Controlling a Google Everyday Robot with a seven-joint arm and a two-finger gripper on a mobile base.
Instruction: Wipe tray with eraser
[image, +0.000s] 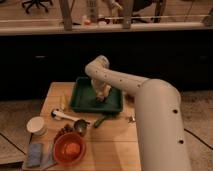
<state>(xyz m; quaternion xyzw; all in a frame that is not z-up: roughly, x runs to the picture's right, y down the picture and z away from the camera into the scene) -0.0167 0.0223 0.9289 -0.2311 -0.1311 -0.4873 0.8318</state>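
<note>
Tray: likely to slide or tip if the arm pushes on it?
Probably slides rather than tips: the tray is wide, shallow and lies flat on the wooden table. Likely light and fairly stiff, given its thin raised rim. The gripper sits inside its right half as seen, so off-centre strokes might turn it.
</note>
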